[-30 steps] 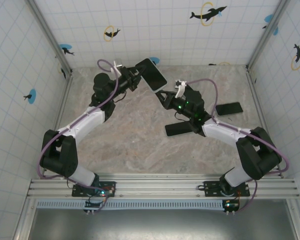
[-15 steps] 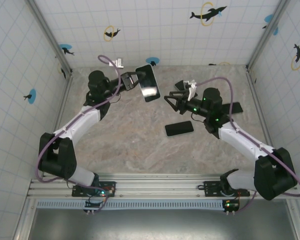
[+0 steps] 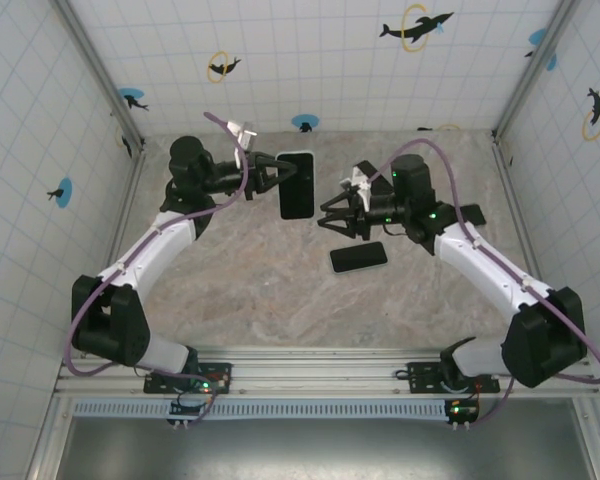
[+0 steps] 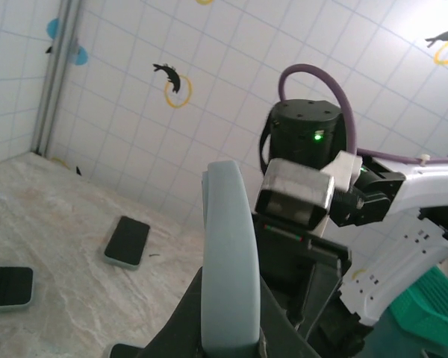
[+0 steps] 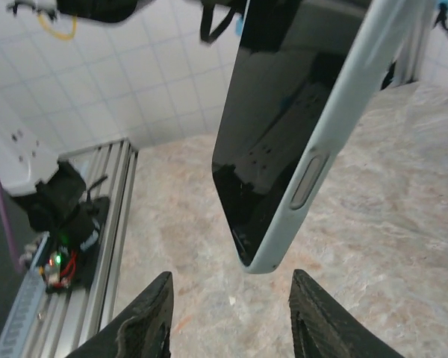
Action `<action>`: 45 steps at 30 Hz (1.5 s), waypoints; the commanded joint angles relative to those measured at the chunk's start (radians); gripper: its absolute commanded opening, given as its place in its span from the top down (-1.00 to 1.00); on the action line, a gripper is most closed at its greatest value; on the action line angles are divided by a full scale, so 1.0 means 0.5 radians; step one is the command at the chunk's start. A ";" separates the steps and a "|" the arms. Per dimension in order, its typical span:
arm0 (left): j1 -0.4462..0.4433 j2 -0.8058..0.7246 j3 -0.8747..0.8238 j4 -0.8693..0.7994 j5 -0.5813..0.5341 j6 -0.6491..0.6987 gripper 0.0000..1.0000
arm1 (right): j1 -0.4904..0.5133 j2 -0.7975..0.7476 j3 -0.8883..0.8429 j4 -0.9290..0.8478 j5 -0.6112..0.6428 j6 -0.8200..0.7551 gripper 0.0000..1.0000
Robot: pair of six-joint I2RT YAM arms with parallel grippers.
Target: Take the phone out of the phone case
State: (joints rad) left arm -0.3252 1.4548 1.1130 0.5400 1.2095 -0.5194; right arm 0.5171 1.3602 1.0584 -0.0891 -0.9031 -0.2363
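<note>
— What sort of place is shown?

— A robotics lab test cell is shown. A left arm (image 3: 160, 235) and a right arm (image 3: 480, 270) are bolted to an aluminium rail (image 3: 320, 375) at the near edge of a marble-patterned worktop (image 3: 270, 300).

— By what else is it told?

— The worktop is boxed in by white tiled walls (image 3: 310, 60) marked with dolphin stickers (image 3: 416, 27). Metal posts (image 3: 100, 72) are set in the corners, and purple cables (image 4: 313, 72) are run along the arms.

The light is bright and even and comes from above. Shadows on the table (image 3: 270, 290) are soft and weak. In the left wrist view the wall (image 4: 425, 22) is washed out at top right. The phone (image 5: 284, 112) screen carries dim reflections.
</note>
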 commanded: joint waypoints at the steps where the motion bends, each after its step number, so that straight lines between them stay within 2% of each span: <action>1: 0.015 -0.065 0.100 0.060 0.148 0.048 1.00 | 0.073 0.075 0.134 -0.186 0.035 -0.279 0.21; 14: 0.015 -0.127 0.082 0.104 0.144 -0.035 1.00 | 0.147 0.231 0.307 -0.247 -0.110 -0.378 0.45; 18: 0.015 -0.134 0.066 0.107 0.145 -0.052 1.00 | 0.148 0.234 0.309 -0.257 -0.108 -0.392 0.46; 32: 0.003 -0.147 0.023 0.193 0.195 -0.228 1.00 | 0.150 0.228 0.362 -0.202 -0.058 -0.389 0.73; 38: 0.002 -0.203 -0.012 0.100 0.204 -0.216 1.00 | 0.167 0.262 0.478 -0.448 0.156 -0.648 0.77; 45: -0.002 -0.210 -0.017 0.102 0.243 -0.284 1.00 | 0.207 0.207 0.463 -0.362 0.433 -0.816 0.77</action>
State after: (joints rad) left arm -0.3168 1.3785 1.1084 0.5930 1.2892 -0.5827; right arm 0.6136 1.4754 1.2556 -0.3054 -0.8478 -0.5461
